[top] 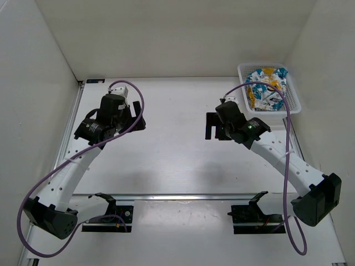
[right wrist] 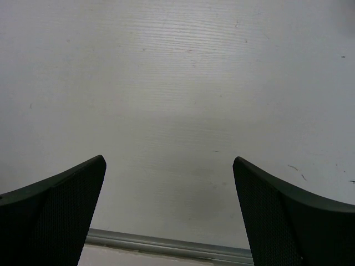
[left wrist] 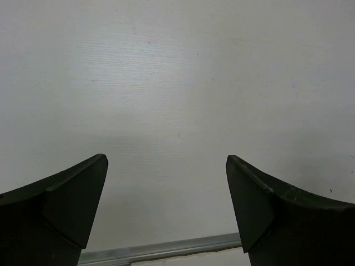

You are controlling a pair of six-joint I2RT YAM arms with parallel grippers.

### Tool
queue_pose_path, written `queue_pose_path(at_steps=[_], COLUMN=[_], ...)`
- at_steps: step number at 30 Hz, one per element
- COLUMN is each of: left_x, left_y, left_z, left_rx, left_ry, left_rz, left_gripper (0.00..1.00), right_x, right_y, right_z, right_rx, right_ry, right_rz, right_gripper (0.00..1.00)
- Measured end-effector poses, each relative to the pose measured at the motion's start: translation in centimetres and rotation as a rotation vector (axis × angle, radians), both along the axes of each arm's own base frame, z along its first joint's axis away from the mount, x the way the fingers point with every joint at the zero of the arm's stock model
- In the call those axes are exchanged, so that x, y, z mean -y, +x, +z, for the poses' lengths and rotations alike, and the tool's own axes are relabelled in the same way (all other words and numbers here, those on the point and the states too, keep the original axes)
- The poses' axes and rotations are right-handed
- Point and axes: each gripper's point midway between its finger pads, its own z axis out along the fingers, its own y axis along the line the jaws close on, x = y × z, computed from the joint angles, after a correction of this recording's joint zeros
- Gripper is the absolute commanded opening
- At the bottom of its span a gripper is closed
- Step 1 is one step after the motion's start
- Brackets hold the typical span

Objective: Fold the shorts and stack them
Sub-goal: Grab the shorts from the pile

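Observation:
The shorts (top: 265, 87), white with a teal, yellow-orange and black print, lie bunched in a white mesh basket (top: 242, 82) at the table's far right corner. My left gripper (top: 137, 116) hovers over the far left of the table, open and empty. My right gripper (top: 211, 127) hovers near the middle right, left of the basket and apart from it, open and empty. The left wrist view shows that gripper (left wrist: 166, 158) with jaws wide apart over bare table. The right wrist view shows the same for the right gripper (right wrist: 169, 159). The shorts are out of both wrist views.
White walls enclose the table on the left, back and right. A metal rail (top: 183, 195) runs across the near side and shows in the left wrist view (left wrist: 161, 249) and right wrist view (right wrist: 166, 245). Purple cables (top: 287, 166) loop off both arms.

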Motion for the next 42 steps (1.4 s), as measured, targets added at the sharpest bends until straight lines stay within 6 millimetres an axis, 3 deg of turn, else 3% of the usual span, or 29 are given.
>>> queue_pose_path(at_steps=[6,9,13,17,23,28,31,34,35,38,42], left_x=[0.1,0.1,0.2,0.2,0.3,0.7,1.0,1.1,1.2,1.3,1.4], left_y=[-0.2,-0.3,-0.5,-0.8,-0.4,0.8,1.4,2.0,2.3,2.9,3.2], left_z=[-0.6,-0.4,-0.1,0.4,0.4,-0.8,-1.6,-2.1,-2.1,-1.8,-1.0], left_rx=[-0.017,-0.013,-0.005,0.008,0.006,-0.036,-0.064,-0.084,-0.088,-0.084,-0.064], left_ry=[-0.005,-0.009,-0.018,-0.028,-0.02,0.005,0.022,0.039,0.044,0.052,0.047], left_rz=[-0.003,-0.002,-0.008,-0.018,-0.021,-0.022,-0.024,-0.023,-0.022,-0.02,-0.021], left_gripper=[1.0,1.0,1.0,1.0,1.0,1.0,1.0,1.0,1.0,1.0,1.0], right_x=[1.1,1.8,3.0,7.1,16.2,20.7,22.4,23.4,23.6,23.9,23.9], right_y=[0.2,0.7,3.1,8.9,18.2,25.0,28.9,31.6,32.3,32.8,32.5], right_z=[-0.1,0.2,1.1,2.0,1.9,-0.8,-3.1,-5.9,-6.7,-8.1,-6.9], right_rx=[0.012,0.025,0.037,0.028,0.011,-0.02,-0.018,-0.038,-0.044,-0.061,-0.039], right_ry=[-0.037,-0.058,-0.076,-0.054,-0.005,0.008,0.025,0.066,0.083,0.12,0.154], right_rz=[-0.051,-0.078,-0.118,-0.267,-0.528,-0.627,-0.653,-0.664,-0.667,-0.674,-0.684], right_gripper=[1.0,0.95,0.95,0.94,0.98,0.99,0.96,0.69,0.47,0.0,0.0])
